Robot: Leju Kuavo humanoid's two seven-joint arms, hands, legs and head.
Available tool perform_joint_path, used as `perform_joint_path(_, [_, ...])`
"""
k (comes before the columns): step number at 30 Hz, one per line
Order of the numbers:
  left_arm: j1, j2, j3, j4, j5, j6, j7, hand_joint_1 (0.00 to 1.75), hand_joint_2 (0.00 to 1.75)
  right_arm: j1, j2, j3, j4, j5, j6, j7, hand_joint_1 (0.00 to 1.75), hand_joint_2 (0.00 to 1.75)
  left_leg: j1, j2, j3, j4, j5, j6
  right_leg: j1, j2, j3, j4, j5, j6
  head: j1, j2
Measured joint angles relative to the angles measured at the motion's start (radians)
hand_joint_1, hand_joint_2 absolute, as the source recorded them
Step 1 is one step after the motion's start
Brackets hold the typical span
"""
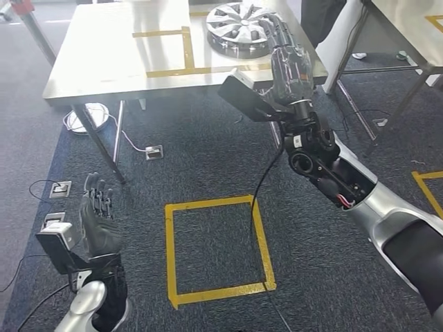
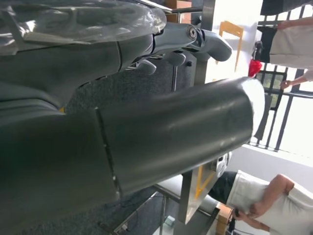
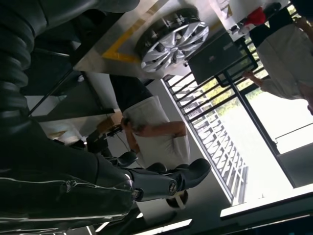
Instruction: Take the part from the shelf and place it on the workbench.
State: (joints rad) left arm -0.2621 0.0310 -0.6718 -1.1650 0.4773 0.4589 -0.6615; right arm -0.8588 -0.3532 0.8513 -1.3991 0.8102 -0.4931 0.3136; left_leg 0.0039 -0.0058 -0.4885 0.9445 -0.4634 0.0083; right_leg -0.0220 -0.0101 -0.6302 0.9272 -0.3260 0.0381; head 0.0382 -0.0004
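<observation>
The hubcap [image 1: 241, 26] is silver with dark gaps between its spokes, on a pale steel bench [image 1: 109, 62] marked with yellow tape [image 1: 185, 52]. The near carpet [image 1: 209, 155] is dark grey-blue, with a yellow taped square [image 1: 168, 252]. The left hand [image 1: 99, 221] looks dark grey, perhaps black.

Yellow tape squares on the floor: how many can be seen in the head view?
2. One full square lies on the carpet before the robot, between its arms. A corner of a second shows at the picture's right edge, beyond the right arm. Others may lie out of frame.
</observation>
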Motion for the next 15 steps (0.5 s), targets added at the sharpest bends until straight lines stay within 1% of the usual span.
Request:
perform_joint_path(1, [0.000, 0.000, 0.000, 0.000, 0.000, -0.001, 0.000, 0.00, 0.00, 0.001, 0.000, 0.000, 0.000, 0.000, 0.000, 0.000, 0.00, 1.75, 0.000, 0.001, -0.008, -0.001, 0.010, 0.009, -0.001, 0.001, -0.007, 0.003, -0.006, 0.005, 0.000, 0.000])
perform_joint_path(2, [0.001, -0.001, 0.000, 0.000, 0.000, -0.002, 0.000, 0.00, 0.00, 0.002, -0.001, 0.001, 0.000, 0.000, 0.001, 0.002, 0.00, 1.75, 0.002, 0.003, -0.018, -0.003, 0.020, 0.019, -0.003, 0.002, -0.018, 0.026, -0.033, 0.009, 0.002, 0.000])
perform_joint_path(3, [0.000, -0.001, 0.000, 0.000, -0.001, -0.004, 0.000, 0.00, 0.00, 0.003, -0.001, 0.001, 0.000, 0.000, 0.002, 0.004, 0.00, 1.75, 0.004, 0.004, -0.029, -0.005, 0.031, 0.028, -0.004, 0.003, -0.035, 0.070, -0.078, 0.012, 0.006, 0.000])
perform_joint_path(4, [0.001, -0.002, 0.000, 0.000, -0.002, -0.006, 0.001, 0.00, 0.00, 0.004, -0.002, 0.001, 0.000, 0.000, 0.003, 0.007, 0.00, 1.75, 0.002, 0.005, -0.042, -0.004, 0.042, 0.033, -0.005, 0.005, -0.054, 0.138, -0.134, 0.015, 0.012, 0.000])
perform_joint_path(5, [0.001, -0.002, 0.000, 0.000, -0.003, -0.008, 0.001, 0.00, 0.00, 0.005, -0.003, 0.000, 0.000, 0.000, 0.005, 0.011, 0.00, 1.75, 0.000, 0.005, -0.056, -0.003, 0.053, 0.036, -0.005, 0.006, -0.074, 0.217, -0.184, 0.016, 0.018, 0.000])
perform_joint_path(6, [0.001, -0.002, 0.000, 0.000, -0.004, -0.009, 0.002, 0.00, 0.00, 0.007, -0.004, 0.000, 0.000, 0.000, 0.007, 0.014, 0.00, 1.75, -0.002, 0.005, -0.071, -0.002, 0.063, 0.037, -0.005, 0.007, -0.087, 0.284, -0.211, 0.018, 0.021, 0.000])
perform_joint_path(7, [0.001, -0.002, 0.000, 0.000, -0.005, -0.010, 0.003, 0.00, 0.00, 0.010, -0.004, 0.000, 0.000, 0.000, 0.009, 0.017, 0.00, 1.75, -0.003, 0.005, -0.086, 0.000, 0.073, 0.037, -0.005, 0.007, -0.087, 0.327, -0.214, 0.018, 0.024, 0.000])
perform_joint_path(8, [0.001, -0.002, 0.000, 0.000, -0.006, -0.011, 0.004, 0.00, 0.00, 0.011, -0.005, 0.000, -0.001, 0.000, 0.010, 0.019, 0.00, 1.75, -0.004, 0.005, -0.101, 0.003, 0.083, 0.036, -0.004, 0.007, -0.071, 0.333, -0.196, 0.016, 0.026, 0.000])
perform_joint_path(9, [0.001, -0.002, 0.000, 0.000, -0.007, -0.012, 0.004, 0.00, 0.00, 0.012, -0.005, 0.000, -0.001, 0.001, 0.011, 0.020, 0.00, 1.75, -0.005, 0.005, -0.115, 0.006, 0.092, 0.034, -0.003, 0.007, -0.037, 0.301, -0.167, 0.013, 0.029, 0.000])
perform_joint_path(10, [0.001, -0.002, 0.000, 0.000, -0.008, -0.013, 0.005, 0.00, 0.00, 0.013, -0.006, 0.000, -0.003, 0.001, 0.011, 0.022, 0.00, 1.75, -0.005, 0.005, -0.127, 0.009, 0.100, 0.031, -0.001, 0.007, 0.012, 0.240, -0.145, 0.007, 0.032, 0.000])
perform_joint_path(11, [0.001, -0.002, 0.000, 0.000, -0.009, -0.015, 0.005, 0.00, 0.00, 0.012, -0.006, -0.002, -0.007, 0.002, 0.011, 0.024, 0.00, 1.75, -0.007, 0.005, -0.137, 0.012, 0.108, 0.028, 0.003, 0.007, 0.069, 0.159, -0.140, 0.001, 0.036, 0.000])
perform_joint_path(12, [0.000, -0.003, 0.000, 0.000, -0.010, -0.016, 0.006, 0.00, 0.00, 0.012, -0.006, -0.004, -0.010, 0.003, 0.011, 0.026, 0.00, 1.75, -0.008, 0.005, -0.144, 0.013, 0.116, 0.023, 0.007, 0.006, 0.116, 0.086, -0.147, -0.004, 0.038, 0.000])
perform_joint_path(13, [0.000, -0.004, 0.000, 0.000, -0.011, -0.017, 0.007, 0.00, 0.00, 0.012, -0.007, -0.006, -0.014, 0.004, 0.011, 0.028, 0.00, 1.75, -0.008, 0.005, -0.148, 0.012, 0.125, 0.018, 0.011, 0.007, 0.146, 0.034, -0.157, -0.009, 0.038, 0.000])
perform_joint_path(14, [-0.001, -0.004, 0.000, 0.000, -0.011, -0.017, 0.008, 0.00, 0.00, 0.012, -0.008, -0.008, -0.017, 0.005, 0.012, 0.029, 0.00, 1.75, -0.008, 0.005, -0.150, 0.009, 0.135, 0.012, 0.014, 0.007, 0.160, 0.005, -0.164, -0.013, 0.039, 0.000])
perform_joint_path(15, [0.000, -0.005, 0.000, 0.000, -0.012, -0.018, 0.009, 0.00, 0.00, 0.012, -0.009, -0.008, -0.019, 0.006, 0.012, 0.030, 0.00, 1.75, -0.008, 0.005, -0.152, 0.004, 0.144, 0.006, 0.013, 0.007, 0.158, -0.003, -0.159, -0.017, 0.038, 0.000])
